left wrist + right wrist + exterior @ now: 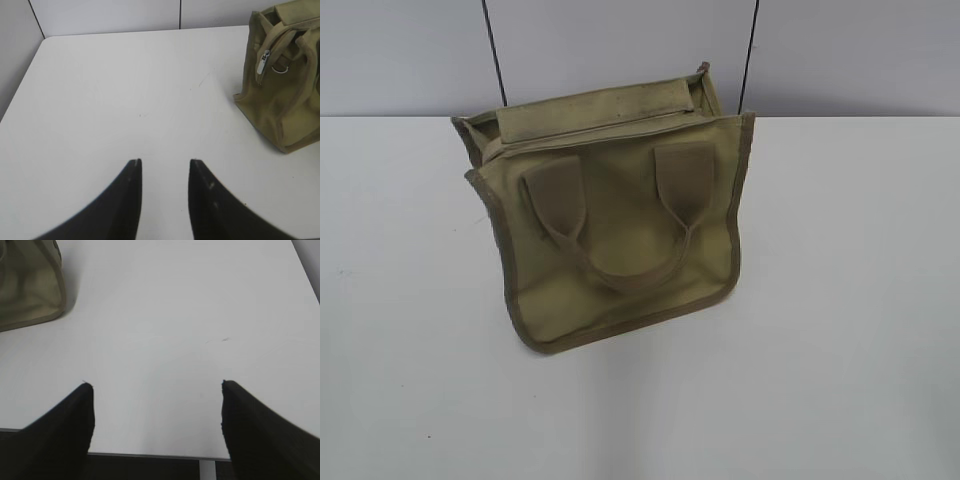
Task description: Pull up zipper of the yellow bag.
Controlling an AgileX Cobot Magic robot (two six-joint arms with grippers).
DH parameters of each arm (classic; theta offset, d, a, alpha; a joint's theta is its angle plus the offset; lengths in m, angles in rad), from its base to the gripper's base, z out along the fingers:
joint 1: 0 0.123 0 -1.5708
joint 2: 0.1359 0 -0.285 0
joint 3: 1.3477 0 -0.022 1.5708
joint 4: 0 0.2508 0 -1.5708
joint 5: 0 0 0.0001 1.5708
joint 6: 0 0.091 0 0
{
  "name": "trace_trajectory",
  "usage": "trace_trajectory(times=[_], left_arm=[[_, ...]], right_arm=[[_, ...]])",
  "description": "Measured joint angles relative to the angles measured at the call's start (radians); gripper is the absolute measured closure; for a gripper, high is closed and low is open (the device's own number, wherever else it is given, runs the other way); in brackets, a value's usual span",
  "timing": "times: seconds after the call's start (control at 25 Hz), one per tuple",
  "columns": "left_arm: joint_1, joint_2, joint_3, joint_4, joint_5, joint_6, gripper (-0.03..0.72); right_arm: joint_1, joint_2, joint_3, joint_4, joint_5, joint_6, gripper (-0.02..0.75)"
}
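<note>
Black fingertips fill the bottom of both wrist views, and neither pair is near anything yet. Taking the bag as the landmark and going down in size: the white table (840,300) spreads all around it, bare on every side that I can see. The yellow bag (615,215) stands upright toward the back of the table, its broad face with the two handle patches turned to the exterior camera and its narrow top panel running left to right behind them.

From the left wrist view the bag (285,75) sits up and to the right of the left gripper (165,162), well apart from it. That gripper's jaws stand narrowly parted and hold nothing. The right gripper (157,385) is spread wide, also empty, and the bag (30,282) shows only as a corner far up and to its left.

Smallest of all is the zipper (280,42) — its line climbs the bag's end panel and turns onto the top, and the silver pull tab (263,62) hangs at the end panel facing the left arm. I can't find the tab in the exterior view.

So the coming move turns on this: the tab lies ahead and to the right of the left gripper, on the bag's near end, and the zipper's long axis runs away from that arm along the top. My guess is the left arm has the shorter reach to the tab — the right one could steady the bag's far side.
</note>
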Motion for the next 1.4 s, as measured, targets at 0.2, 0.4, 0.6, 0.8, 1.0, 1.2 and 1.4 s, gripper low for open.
trace_trajectory(times=[0.2, 0.4, 0.6, 0.8, 1.0, 1.2, 1.4], left_arm=[[0.0, 0.0, 0.0, 0.0, 0.0, 0.0, 0.448], [0.0, 0.0, 0.0, 0.0, 0.0, 0.0, 0.448], [0.0, 0.0, 0.0, 0.0, 0.0, 0.0, 0.448], [0.0, 0.0, 0.0, 0.0, 0.0, 0.0, 0.448], [0.0, 0.0, 0.0, 0.0, 0.0, 0.0, 0.448], [0.0, 0.0, 0.0, 0.0, 0.0, 0.0, 0.448], [0.0, 0.011, -0.012, -0.006, -0.031, 0.0, 0.414]], right_arm=[[0.0, 0.0, 0.0, 0.0, 0.0, 0.001, 0.162], [0.0, 0.0, 0.0, 0.0, 0.0, 0.0, 0.162], [0.0, 0.0, 0.0, 0.0, 0.0, 0.0, 0.162], [0.0, 0.0, 0.0, 0.0, 0.0, 0.0, 0.162], [0.0, 0.0, 0.0, 0.0, 0.0, 0.0, 0.162], [0.0, 0.0, 0.0, 0.0, 0.0, 0.0, 0.162], [0.0, 0.0, 0.0, 0.0, 0.0, 0.0, 0.162]])
